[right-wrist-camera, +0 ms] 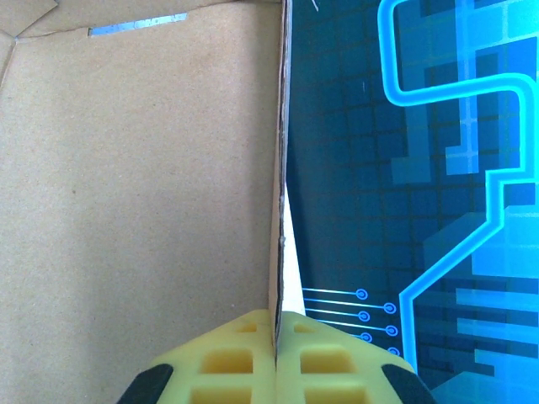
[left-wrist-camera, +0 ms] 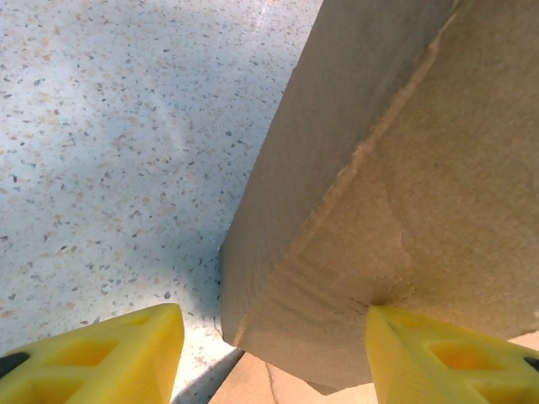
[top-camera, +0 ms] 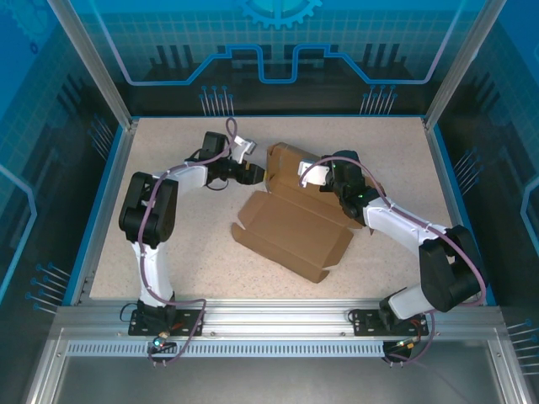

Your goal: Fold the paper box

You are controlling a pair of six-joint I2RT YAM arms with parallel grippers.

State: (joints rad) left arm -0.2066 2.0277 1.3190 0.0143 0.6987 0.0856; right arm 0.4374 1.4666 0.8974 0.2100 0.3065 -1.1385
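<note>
The paper box (top-camera: 290, 223) lies in the middle of the table (top-camera: 396, 143), its far part raised. The right wrist camera shows the right gripper (right-wrist-camera: 276, 337) pinched on a wall's thin edge. The left wrist camera shows the left gripper (left-wrist-camera: 272, 332) spread wide at a corner.

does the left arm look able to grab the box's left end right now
Probably yes: the left gripper sits open around a corner of the paper box, with nothing in between.

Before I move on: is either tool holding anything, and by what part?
Right tool pinches the paper box by a raised panel's edge; left tool is open.
</note>
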